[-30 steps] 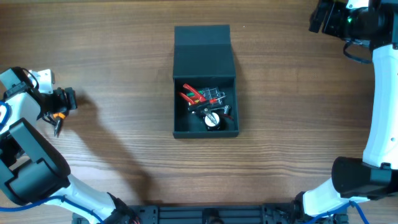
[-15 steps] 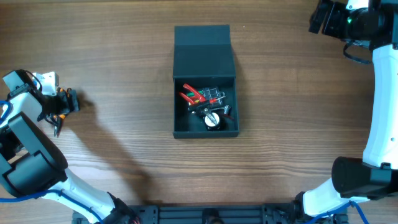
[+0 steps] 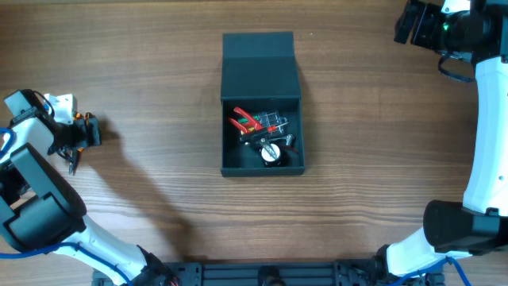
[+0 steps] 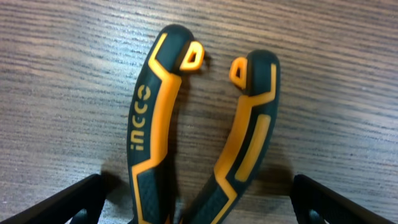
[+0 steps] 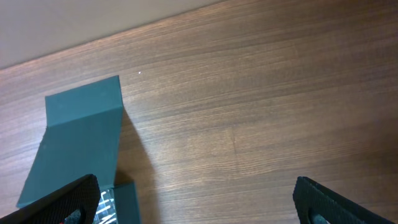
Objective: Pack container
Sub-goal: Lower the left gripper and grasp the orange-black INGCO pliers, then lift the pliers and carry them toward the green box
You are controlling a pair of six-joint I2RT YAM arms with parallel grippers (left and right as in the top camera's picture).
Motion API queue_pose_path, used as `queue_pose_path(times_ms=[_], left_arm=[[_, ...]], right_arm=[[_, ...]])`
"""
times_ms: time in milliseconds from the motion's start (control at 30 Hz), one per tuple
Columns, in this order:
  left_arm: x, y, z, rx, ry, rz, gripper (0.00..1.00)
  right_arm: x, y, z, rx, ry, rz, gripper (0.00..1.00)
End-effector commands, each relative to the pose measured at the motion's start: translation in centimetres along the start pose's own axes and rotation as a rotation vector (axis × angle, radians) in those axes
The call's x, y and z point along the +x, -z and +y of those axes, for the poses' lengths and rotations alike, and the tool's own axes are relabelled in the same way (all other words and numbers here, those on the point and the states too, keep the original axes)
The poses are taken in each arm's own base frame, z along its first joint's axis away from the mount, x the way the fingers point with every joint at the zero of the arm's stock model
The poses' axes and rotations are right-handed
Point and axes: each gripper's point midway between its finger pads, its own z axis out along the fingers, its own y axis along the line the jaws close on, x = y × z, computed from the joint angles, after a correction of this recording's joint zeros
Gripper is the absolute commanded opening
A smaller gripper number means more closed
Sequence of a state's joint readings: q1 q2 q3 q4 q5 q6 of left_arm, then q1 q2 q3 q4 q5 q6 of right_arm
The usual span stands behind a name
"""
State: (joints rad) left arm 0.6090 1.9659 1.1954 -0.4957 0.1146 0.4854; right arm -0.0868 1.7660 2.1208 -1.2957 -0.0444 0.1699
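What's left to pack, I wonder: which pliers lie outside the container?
The orange-and-dark-handled pliers, on the table below the open left claw. The red-handled pair lies inside the container.

Overhead looks straight down on my table [image 3: 143, 48]; left wrist camera hugs it close — right wrist's, higher, shares the container [image 5: 81, 143] with overhead.

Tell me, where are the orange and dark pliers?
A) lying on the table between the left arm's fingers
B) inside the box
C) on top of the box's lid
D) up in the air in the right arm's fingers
A: the left wrist view shows the pliers lying on the wooden table, with the left gripper holding its fingers open on either side, away from the container.
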Motion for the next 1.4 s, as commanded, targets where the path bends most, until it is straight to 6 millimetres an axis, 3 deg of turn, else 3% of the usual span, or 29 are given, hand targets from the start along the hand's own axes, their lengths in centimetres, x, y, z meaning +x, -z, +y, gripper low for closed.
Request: queue_pose_path(times_ms=[0, 200, 533, 933, 1367], left_arm=[[2.50, -1.10, 0.45, -0.027, -0.024, 0.099, 0.99], [3.38, -0.98, 0.68, -0.045, -0.023, 0.140, 0.98], [3.33, -0.99, 0.70, -0.046, -0.023, 0.138, 0.84], [3.14, -1.01, 0.75, -0.049, -0.025, 0.130, 0.73], [2.92, -1.03, 0.85, -0.053, -0.021, 0.121, 0.48]], right_arm=[[0.22, -0.62, -0.01, -0.001, 0.009, 0.018, 1.00], [0.24, -0.62, -0.01, -0.001, 0.009, 0.019, 1.00], [0.25, -0.61, -0.01, -0.001, 0.010, 0.019, 1.00], [0.25, -0.61, -0.01, -0.001, 0.009, 0.019, 1.00], [0.25, -0.61, -0.01, -0.001, 0.009, 0.019, 1.00]])
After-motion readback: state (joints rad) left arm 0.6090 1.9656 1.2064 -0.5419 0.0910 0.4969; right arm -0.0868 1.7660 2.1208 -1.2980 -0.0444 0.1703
